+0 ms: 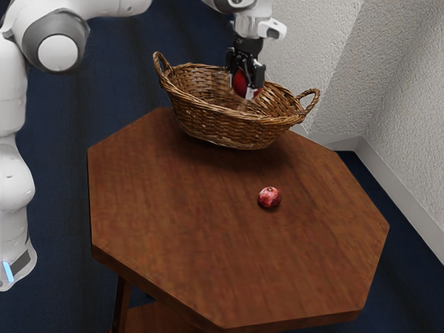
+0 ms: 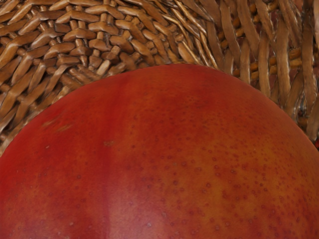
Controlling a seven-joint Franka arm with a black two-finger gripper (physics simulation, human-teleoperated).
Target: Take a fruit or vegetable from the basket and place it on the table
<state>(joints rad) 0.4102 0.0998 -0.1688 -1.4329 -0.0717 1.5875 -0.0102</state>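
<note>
Red fruit [image 2: 159,149], pinched in the hand [image 1: 244,85] at the mouth of the basket [image 1: 225,128], could catch its rim if carried too low and slip loose.

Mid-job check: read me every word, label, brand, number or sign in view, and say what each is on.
There are none: I can read no text on the red fruit, basket, small fruit, table, arm or wall.
</note>
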